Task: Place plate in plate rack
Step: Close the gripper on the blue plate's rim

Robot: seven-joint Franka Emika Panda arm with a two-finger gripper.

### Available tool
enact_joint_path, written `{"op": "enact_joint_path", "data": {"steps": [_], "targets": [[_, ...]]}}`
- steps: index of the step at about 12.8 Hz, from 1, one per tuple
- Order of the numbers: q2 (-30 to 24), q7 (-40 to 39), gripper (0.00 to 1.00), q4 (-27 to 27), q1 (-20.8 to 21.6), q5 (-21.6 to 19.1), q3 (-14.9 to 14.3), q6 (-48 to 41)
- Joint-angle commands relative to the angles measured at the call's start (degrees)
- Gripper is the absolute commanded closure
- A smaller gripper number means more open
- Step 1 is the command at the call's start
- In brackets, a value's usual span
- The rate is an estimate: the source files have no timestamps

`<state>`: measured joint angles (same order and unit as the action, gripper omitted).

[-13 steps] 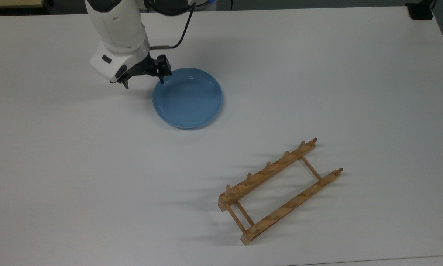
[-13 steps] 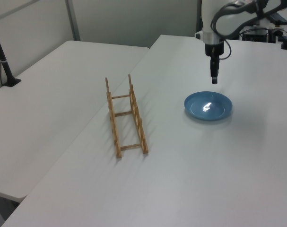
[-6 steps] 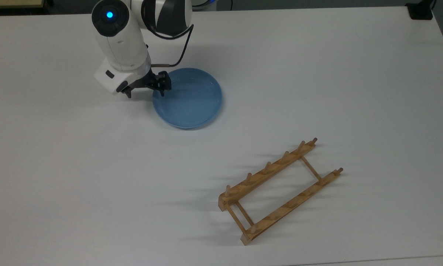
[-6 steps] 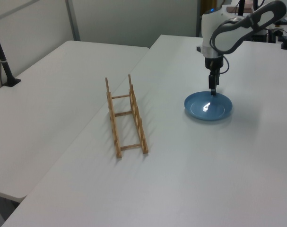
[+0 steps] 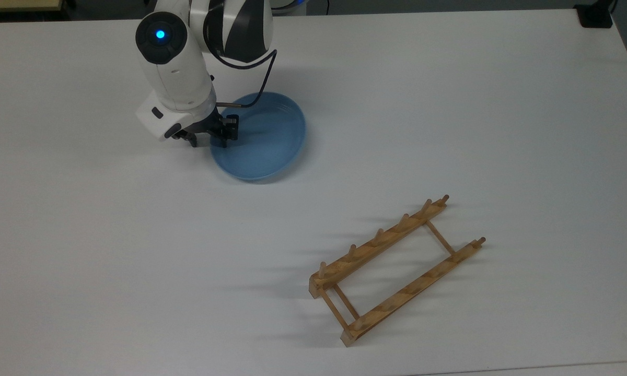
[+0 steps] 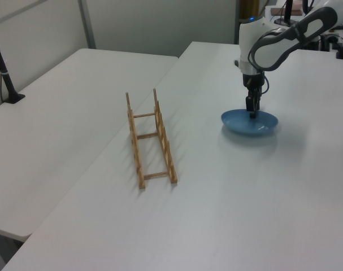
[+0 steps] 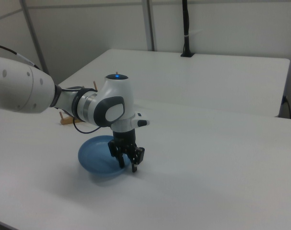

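The light-blue plate (image 5: pixel 264 136) sits on the white table (image 5: pixel 449 104) near the top view's upper left, and it looks tipped, with one side raised off the surface (image 6: pixel 256 123). My gripper (image 5: pixel 212 140) points straight down at the plate's left rim in the top view, one finger inside the rim and one outside, closing on it (image 7: pixel 128 165). The wooden plate rack (image 5: pixel 397 269) lies apart from both, toward the top view's lower right, and stands left of the plate in the left view (image 6: pixel 151 138). Its end peeks out behind the arm in the right view (image 7: pixel 64 120).
A black cable (image 5: pixel 261 57) loops from the arm over the plate's far edge. A black post base (image 5: pixel 595 15) stands at the table's far corner in the top view. A second white table (image 6: pixel 52 130) adjoins at the left view's left.
The gripper came down from above the plate onto its rim and its fingers closed in. The plate shifted slightly toward the top view's left and tipped up.
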<state>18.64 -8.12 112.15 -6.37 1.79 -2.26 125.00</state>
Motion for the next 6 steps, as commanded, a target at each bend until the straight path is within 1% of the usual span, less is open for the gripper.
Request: {"op": "enact_joint_path", "data": {"steps": [1,3,4,6], "targets": [[-0.45,3.81,0.77,0.88,1.01,1.20,0.06,1.21],[-0.54,3.81,0.97,0.71,1.18,1.20,0.15,1.30],[-0.54,3.81,1.00,0.53,1.18,1.29,0.24,1.30],[-1.06,3.38,1.00,0.27,1.18,1.37,0.24,1.30]]}}
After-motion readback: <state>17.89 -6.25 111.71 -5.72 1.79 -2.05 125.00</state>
